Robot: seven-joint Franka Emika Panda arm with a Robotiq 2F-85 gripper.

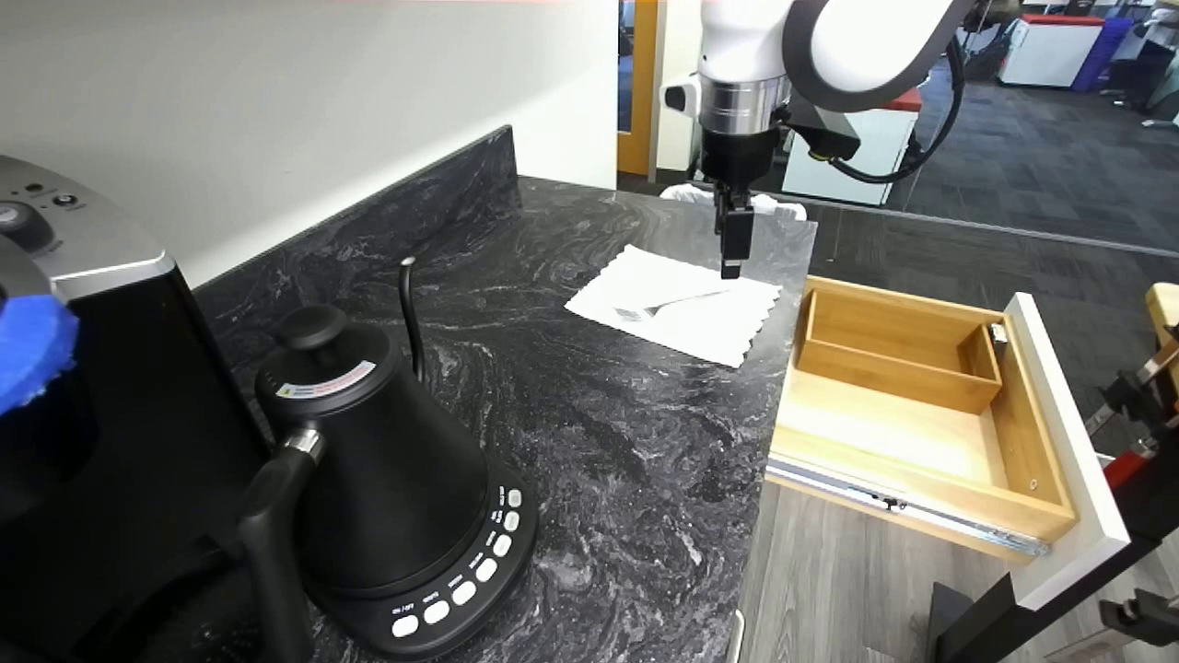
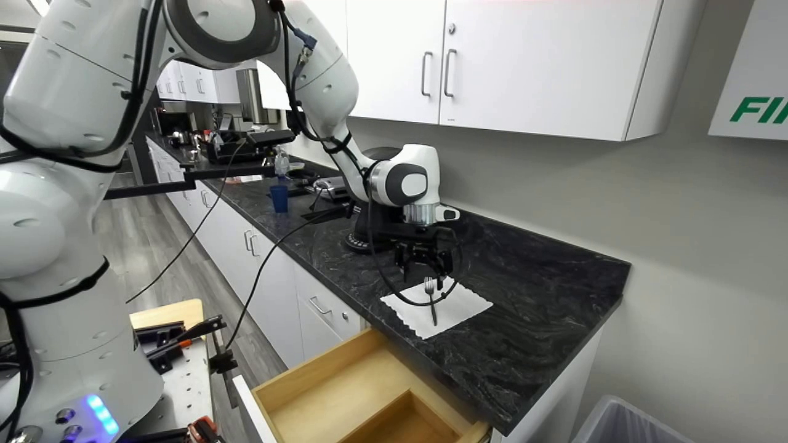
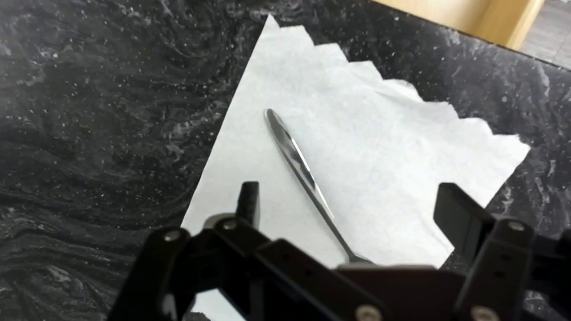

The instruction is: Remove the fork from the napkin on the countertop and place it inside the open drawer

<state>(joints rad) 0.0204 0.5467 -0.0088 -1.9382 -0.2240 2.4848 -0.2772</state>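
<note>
2 fingers (image 3: 249,203), parted and empty, above 1 fork (image 3: 299,167), which lies slim and flat on 1 napkin (image 3: 379,147) on the surface (image 3: 107,116), so that a low grip may snag the napkin too; tines (image 1: 633,315) masked in the wrist view; 1 open drawer (image 2: 338,381), cut off in an exterior view.

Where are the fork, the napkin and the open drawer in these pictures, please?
Fork (image 3: 314,191): in the wrist view, on its handle.
Napkin (image 1: 709,325): in an exterior view, on its uncovered white surface.
Drawer (image 1: 893,425): in an exterior view, on its light wooden bottom.
</note>
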